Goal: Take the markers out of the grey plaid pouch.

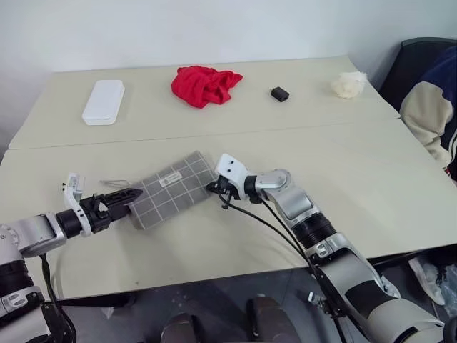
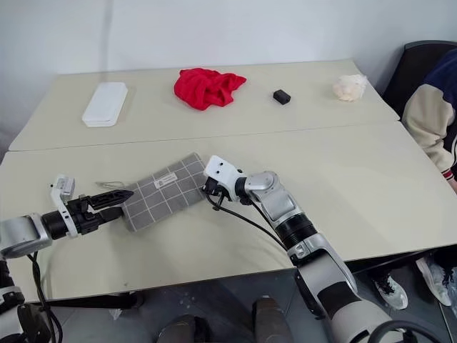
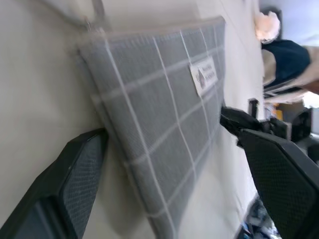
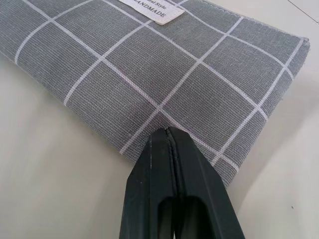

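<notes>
Even, diffuse light is covering the worktop [image 1: 214,236], which is showing no glare. Shadows are lying soft and short, one under the red cloth [image 1: 206,84]. In the left wrist view the near fingers [image 3: 75,184] are appearing blurred. The right wrist view is rendering the pouch [image 4: 159,74] weave sharply.

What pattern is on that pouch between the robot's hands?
Grey fabric with a white grid on the pouch, clearest in the right wrist view.
</notes>
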You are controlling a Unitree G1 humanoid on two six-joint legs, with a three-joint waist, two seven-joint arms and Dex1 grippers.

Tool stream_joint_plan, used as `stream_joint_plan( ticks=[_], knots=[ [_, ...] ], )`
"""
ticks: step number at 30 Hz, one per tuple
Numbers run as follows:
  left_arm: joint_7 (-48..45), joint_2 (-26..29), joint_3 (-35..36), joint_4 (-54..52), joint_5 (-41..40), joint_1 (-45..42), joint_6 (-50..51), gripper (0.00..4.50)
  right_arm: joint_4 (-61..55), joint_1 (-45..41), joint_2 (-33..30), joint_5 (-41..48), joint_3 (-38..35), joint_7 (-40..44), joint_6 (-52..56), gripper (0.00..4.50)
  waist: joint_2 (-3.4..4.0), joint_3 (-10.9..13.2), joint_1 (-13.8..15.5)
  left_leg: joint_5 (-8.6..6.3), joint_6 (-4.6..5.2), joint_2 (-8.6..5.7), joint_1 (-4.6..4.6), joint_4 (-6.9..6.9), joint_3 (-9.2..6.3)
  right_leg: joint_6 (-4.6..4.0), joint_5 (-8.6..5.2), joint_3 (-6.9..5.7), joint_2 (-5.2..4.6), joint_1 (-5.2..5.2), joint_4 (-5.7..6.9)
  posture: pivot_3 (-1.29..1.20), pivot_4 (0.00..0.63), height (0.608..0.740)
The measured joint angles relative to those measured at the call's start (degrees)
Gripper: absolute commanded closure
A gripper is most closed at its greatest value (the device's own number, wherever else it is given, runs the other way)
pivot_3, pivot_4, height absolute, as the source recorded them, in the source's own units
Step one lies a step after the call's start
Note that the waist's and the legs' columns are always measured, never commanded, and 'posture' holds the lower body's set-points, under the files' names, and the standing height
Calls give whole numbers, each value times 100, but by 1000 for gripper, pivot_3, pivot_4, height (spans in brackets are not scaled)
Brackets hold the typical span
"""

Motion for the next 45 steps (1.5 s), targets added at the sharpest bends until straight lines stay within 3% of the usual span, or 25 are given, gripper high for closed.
stream_joint_plan(
  ticks=[6,13,16,22,25,36,38,45],
  knots=[
    [797,-487,381,55,-843,114,95,0,-34,20,-3,-4,-17,-1,23,4473,1,-2,13,0,1,-4,-1,1,-22,0,0,-3,-5,4,-3,0,150,740],
    [1519,-1107,551,232,-888,-427,143,0,-73,43,-89,-90,10,83,-50,4473,-4,-7,148,0,2,-7,-1,5,-27,2,1,-8,-3,12,-11,0,150,740],
    [1546,-1121,474,351,-818,-580,161,0,-117,68,-105,-109,40,165,-60,4473,-4,-7,163,0,2,-8,0,5,-26,2,1,-10,-3,13,-13,0,150,740],
    [1257,-739,-335,531,-843,-779,160,0,-378,208,-256,-118,121,367,-126,4473,-4,-9,166,0,1,-8,-2,-10,-32,3,2,-16,-2,15,-33,0,150,740],
    [1164,-704,-383,681,-833,-794,161,560,-414,229,-312,-119,143,400,-186,4500,0,-12,169,0,1,-9,-2,-20,-32,3,2,-19,-2,16,-46,0,150,740],
    [1024,-871,-203,886,-411,-853,224,3632,-455,244,-414,-117,162,445,-222,4500,-1,-12,174,0,1,-9,-3,-32,-30,5,2,-23,-2,18,-62,0,150,740],
    [944,-905,-140,882,-405,-864,245,3813,-455,246,-422,-118,162,445,-219,4500,-9,-17,179,1,1,-9,-3,-32,-29,5,3,-28,-3,23,-65,0,150,740],
    [583,-960,-132,601,-293,-713,177,3832,-645,347,-487,-96,130,501,-167,4500,-11,-18,180,0,1,-9,-5,-45,-35,5,3,-28,-3,19,-73,0,150,740]
  ],
)
